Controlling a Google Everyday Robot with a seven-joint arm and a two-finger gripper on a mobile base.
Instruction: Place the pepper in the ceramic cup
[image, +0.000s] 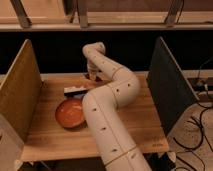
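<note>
My arm (107, 107) reaches from the front edge across the wooden table (135, 120) to its far side. The gripper (92, 74) hangs low over the back of the table, pointing down, mostly hidden behind the wrist. A small dark red bit (90, 77) shows at its tip; it may be the pepper, but I cannot tell whether it is held. The ceramic cup is not in view; the arm may hide it.
A round orange-red plate (70, 113) lies front left, its right edge hidden by the arm. A flat dark and white object (75, 90) lies behind the plate. A tan panel (20, 87) walls the left side and a dark panel (167, 82) the right. Cables (202, 122) lie on the floor at right.
</note>
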